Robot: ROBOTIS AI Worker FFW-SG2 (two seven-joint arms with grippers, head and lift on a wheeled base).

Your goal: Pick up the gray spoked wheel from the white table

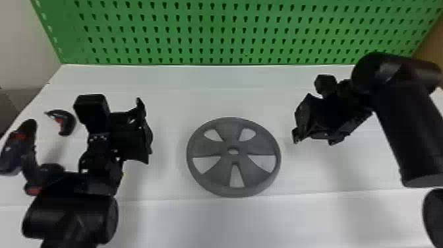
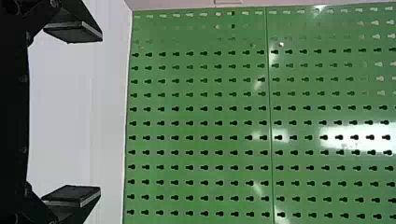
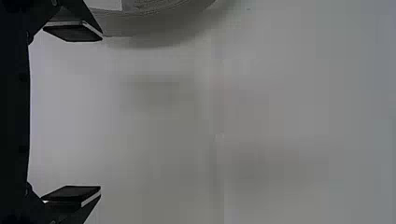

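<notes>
The gray spoked wheel (image 1: 211,155) lies flat on the white table (image 1: 164,224), between the two arms in the head view. My left gripper (image 1: 145,128) is above the table, left of the wheel and apart from it. To the wheel's right is my right gripper (image 1: 311,138), likewise clear of it. In the left wrist view the left gripper (image 2: 72,114) stands open with nothing between its fingers. The right wrist view has the right gripper (image 3: 72,114) open and empty too, with part of the wheel's rim (image 3: 154,16) near one finger.
A green pegboard (image 1: 214,33) rises along the table's back edge. At the far left, a black and red object (image 1: 19,145) is beside the left arm, with a smaller curved black piece (image 1: 66,122) near it.
</notes>
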